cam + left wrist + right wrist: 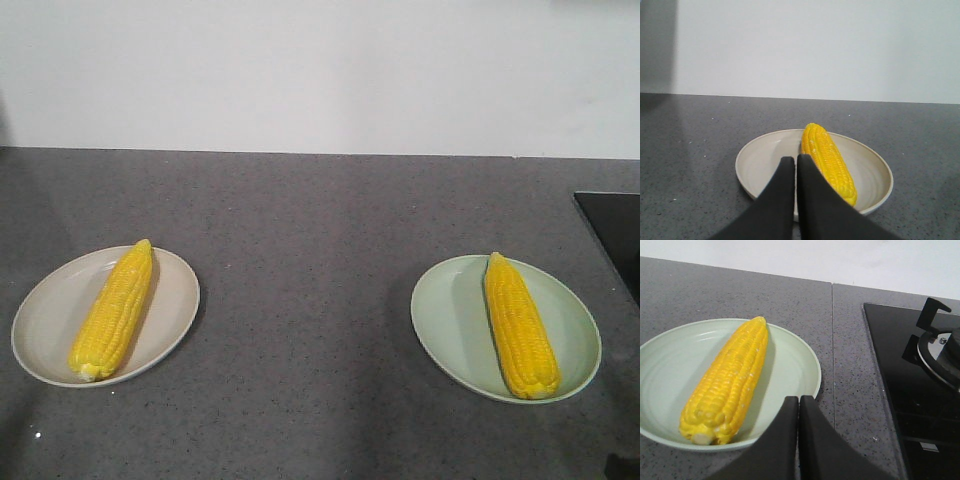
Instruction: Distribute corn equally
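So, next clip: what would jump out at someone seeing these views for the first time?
Two bright yellow corn cobs, one per plate: the left cob lies on a beige plate and the right cob on a pale green plate, both on a grey speckled countertop. In the wrist views, the left gripper and right gripper are shut and hold nothing. A black stovetop sits right of the green plate.

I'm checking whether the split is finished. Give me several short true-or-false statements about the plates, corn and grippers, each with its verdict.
1. Each plate holds one corn cob. True: one cob lies on the beige plate, another cob on the green plate.
2. The left gripper grips a cob. False: its fingers are shut on nothing.
3. The right gripper is open wide. False: its fingers are closed together.
4. A stove sits beside the green plate. True.
5. A cob lies on the bare counter. False: both are on plates.
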Robot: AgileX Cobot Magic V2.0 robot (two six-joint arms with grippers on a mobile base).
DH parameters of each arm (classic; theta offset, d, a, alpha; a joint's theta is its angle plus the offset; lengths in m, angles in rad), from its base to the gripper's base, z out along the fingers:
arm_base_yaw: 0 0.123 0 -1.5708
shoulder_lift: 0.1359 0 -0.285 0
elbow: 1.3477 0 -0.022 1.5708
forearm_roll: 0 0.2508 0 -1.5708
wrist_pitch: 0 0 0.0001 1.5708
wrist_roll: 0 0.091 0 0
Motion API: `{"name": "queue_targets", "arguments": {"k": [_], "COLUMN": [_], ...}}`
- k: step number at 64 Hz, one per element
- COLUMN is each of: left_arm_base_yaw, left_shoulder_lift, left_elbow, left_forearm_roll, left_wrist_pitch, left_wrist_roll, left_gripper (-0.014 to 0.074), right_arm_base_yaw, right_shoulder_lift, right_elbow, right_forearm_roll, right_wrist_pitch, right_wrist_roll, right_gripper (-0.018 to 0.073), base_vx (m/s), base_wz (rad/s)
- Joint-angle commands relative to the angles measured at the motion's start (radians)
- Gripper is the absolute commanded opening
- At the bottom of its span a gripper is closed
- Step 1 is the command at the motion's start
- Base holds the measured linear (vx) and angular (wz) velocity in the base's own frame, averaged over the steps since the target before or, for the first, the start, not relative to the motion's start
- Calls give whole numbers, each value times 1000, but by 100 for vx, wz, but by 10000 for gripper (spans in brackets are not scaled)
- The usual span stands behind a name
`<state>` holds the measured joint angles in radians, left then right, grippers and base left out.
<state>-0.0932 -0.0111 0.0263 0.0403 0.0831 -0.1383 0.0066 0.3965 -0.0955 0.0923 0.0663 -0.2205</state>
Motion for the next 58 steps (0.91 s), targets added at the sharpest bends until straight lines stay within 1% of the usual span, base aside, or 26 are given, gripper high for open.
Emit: {"name": "queue_targets", "arguments": {"k": [1, 16, 20, 42, 58], "left_arm_base_yaw": [2, 2, 2, 2, 2], "left_shoulder_lift": [-25, -25, -25, -25, -25], "left_elbow": [31, 31, 31, 31, 31], "left_forearm_roll": [0, 0, 0, 0, 0], "left_wrist_pitch": [-71, -71, -71, -71, -71], "left_wrist_roll": [-8, -8, -8, -8, -8], "left_gripper": [-6, -6, -6, -6, -6], "right_arm_base_yaw": [-4, -4, -4, -4, -4], "right_shoulder_lift": [-63, -171, -194, -312, -368], "right_elbow": [23, 121, 136, 139, 139], "right_forearm_roll": [-33, -134, -137, -153, -189], "right_wrist_pitch": [-89, -115, -115, -50, -47], "right_wrist_roll": [11, 117, 131, 132, 202], "right_gripper": [-9, -9, -9, -9, -9], "base_vx": [0, 0, 0, 0, 0], "base_wz": [0, 0, 0, 0, 0]}}
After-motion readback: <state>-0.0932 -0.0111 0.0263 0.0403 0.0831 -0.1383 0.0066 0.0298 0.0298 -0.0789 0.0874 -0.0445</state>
